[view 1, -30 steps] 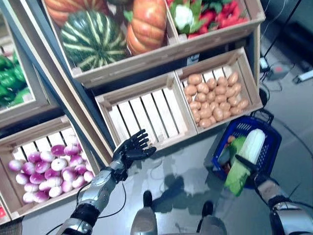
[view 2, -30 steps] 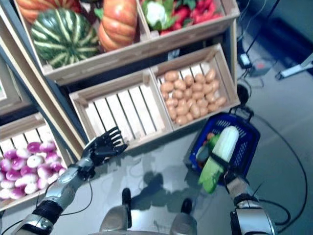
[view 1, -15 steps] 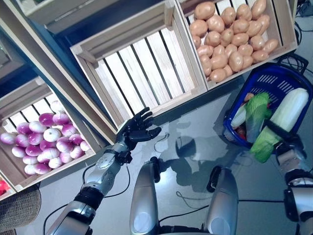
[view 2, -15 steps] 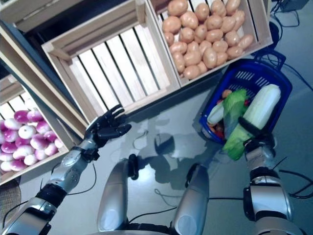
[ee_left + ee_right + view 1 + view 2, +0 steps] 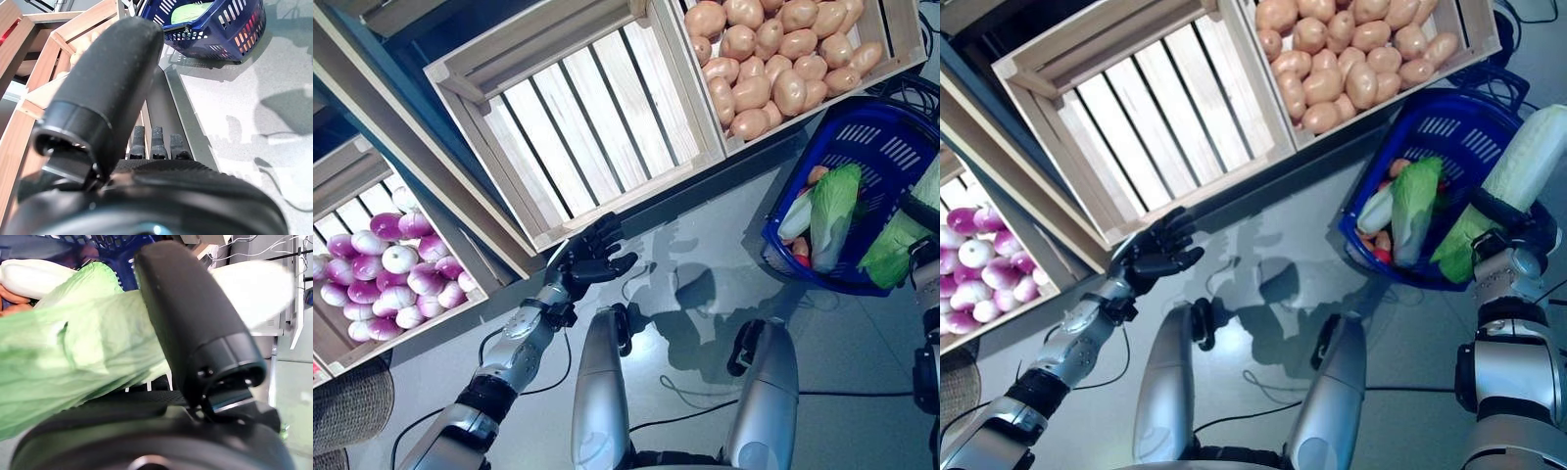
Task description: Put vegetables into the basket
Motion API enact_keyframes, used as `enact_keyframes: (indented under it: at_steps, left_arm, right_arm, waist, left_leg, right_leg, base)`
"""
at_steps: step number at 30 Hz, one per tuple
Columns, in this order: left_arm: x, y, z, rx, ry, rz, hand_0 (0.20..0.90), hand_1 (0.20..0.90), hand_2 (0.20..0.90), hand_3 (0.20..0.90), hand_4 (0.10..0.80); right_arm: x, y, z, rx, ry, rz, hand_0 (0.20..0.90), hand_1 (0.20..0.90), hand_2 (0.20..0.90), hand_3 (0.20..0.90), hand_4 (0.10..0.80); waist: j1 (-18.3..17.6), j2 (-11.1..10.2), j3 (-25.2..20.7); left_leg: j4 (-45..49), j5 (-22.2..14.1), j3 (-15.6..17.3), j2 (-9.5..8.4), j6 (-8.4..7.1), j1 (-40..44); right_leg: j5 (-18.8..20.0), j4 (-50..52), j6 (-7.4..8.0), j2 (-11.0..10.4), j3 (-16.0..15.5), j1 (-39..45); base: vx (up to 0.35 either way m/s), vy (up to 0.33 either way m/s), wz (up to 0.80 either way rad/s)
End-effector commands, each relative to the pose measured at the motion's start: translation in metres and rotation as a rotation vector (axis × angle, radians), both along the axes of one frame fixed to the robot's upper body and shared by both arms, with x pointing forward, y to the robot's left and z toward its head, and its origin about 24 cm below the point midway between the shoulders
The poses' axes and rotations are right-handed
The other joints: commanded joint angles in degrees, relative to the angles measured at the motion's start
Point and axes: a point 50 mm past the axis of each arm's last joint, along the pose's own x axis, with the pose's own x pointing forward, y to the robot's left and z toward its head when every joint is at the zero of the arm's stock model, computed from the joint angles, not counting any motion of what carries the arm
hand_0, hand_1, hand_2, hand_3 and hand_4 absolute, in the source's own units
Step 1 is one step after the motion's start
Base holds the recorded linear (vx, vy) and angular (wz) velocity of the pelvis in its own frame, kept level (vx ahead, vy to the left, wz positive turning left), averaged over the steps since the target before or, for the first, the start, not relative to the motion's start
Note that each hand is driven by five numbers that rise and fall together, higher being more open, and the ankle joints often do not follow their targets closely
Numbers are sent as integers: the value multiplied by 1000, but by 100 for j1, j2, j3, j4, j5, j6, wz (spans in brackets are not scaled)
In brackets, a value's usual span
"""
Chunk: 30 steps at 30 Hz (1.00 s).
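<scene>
The right hand [image 5: 1511,231] is half open around a long napa cabbage [image 5: 1513,181], with the thumb wrapped across the stalk where white turns to green, as is shown close up in the right wrist view. The cabbage is held tilted, its white base pointing toward 1 o'clock and its green leafy end hanging toward 7 o'clock, over the rim of the blue basket [image 5: 1443,125] at the basket's 4 o'clock side. It is not yet inside the basket.

The cabbage is judged to be fairly heavy and firm at the white stalk, soft and easily bruised at the leaf end. The grip near the middle is well placed, since the crisp stalk can take pressure while the loose leaves would crush or tear. The smooth stalk may slide if the hold is eased while the cabbage is tilted.

Inside the basket another leafy cabbage [image 5: 1413,204] is seen lying lengthwise, with a white radish [image 5: 1375,210] beside it at 9 o'clock and small red and orange items underneath, too hidden to be named. Much free room is left.

At 12 o'clock from the basket a crate of potatoes [image 5: 1351,59] is found, then an empty slatted crate [image 5: 1151,117], then purple onions [image 5: 386,279].

The left hand [image 5: 592,262] is held relaxed with fingers spread, grasping nothing, just before the empty crate.
</scene>
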Motion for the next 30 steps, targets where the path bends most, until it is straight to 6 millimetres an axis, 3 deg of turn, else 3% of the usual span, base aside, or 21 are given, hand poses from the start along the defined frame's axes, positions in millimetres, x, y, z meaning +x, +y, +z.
enact_keyframes:
  at_steps: [1,18,19,21,22,24,25,27,29,30]
  left_arm:
    - [6,14,45,-12,-228,-10,900,900,900,900,800]
    - [7,23,43,-10,-212,7,900,900,900,900,800]
    - [7,23,42,-11,-207,5,900,900,900,900,800]
    - [6,22,38,-10,-194,0,900,900,900,900,800]
    - [5,21,34,-13,-184,-1,900,900,900,900,800]
    - [5,20,32,-14,-176,0,900,900,900,900,800]
    - [5,18,29,6,-167,3,900,900,900,900,800]
    - [4,16,25,14,-154,1,900,900,900,900,800]
    - [1,12,14,28,-115,6,900,900,900,900,800]
    - [1,11,13,29,-109,8,900,900,900,900,800]
  right_arm:
    - [-15,-28,51,-177,-71,-53,900,900,900,900,800]
    - [-12,-23,29,-114,-2,52,900,900,900,900,800]
    - [-12,-20,23,-103,12,61,900,900,900,900,800]
    - [-11,-15,8,-88,49,90,900,900,900,900,800]
    - [-11,-7,-11,-71,89,123,900,900,900,900,800]
    - [-11,-2,-23,-63,112,146,900,900,900,900,800]
    - [-13,10,-49,-13,145,193,900,900,900,900,800]
    - [-15,18,-65,19,171,214,900,900,900,900,800]
    - [-22,38,-100,81,214,256,900,900,900,900,800]
    - [-23,41,-105,87,222,265,900,900,900,900,800]
  waist:
    - [59,-129,-205]
    - [184,-355,-554]
    - [184,-379,-593]
    - [193,-407,-682]
    - [196,-452,-762]
    - [198,-480,-829]
    - [206,-532,-1006]
    - [210,-563,-1115]
    - [205,-628,-1441]
    - [204,-635,-1478]
  left_leg:
    - [-9,-992,220,159,156,870]
    - [-1065,-650,420,196,120,1800]
    - [-1284,-421,465,194,160,1842]
    - [-1568,-394,449,182,110,2088]
    - [-2031,-36,520,140,147,2291]
    - [-2316,113,561,116,147,2483]
    - [-2891,384,664,67,130,2864]
    - [-3262,559,719,14,117,3138]
    - [-4124,921,809,-101,76,3681]
    - [-4218,961,819,-114,71,3757]
  right_leg:
    - [295,-508,-281,50,-71,582]
    - [602,-1313,-183,10,-380,1440]
    - [796,-1508,-249,28,-446,1476]
    - [810,-1746,-180,78,-465,1712]
    - [1111,-2234,-230,151,-570,1944]
    - [1229,-2535,-218,205,-627,2148]
    - [1434,-3166,-178,333,-749,2559]
    - [1567,-3576,-149,440,-808,2865]
    - [1833,-4560,-80,720,-877,3524]
    - [1863,-4672,-79,756,-889,3619]
  base:
    - [32,21,1]
    - [18,22,1]
    - [-35,12,1]
    - [60,6,-2]
    - [72,-3,-3]
    - [70,-11,-3]
    - [152,-27,-4]
    - [182,-33,-11]
    - [263,-40,-10]
    - [227,-25,0]
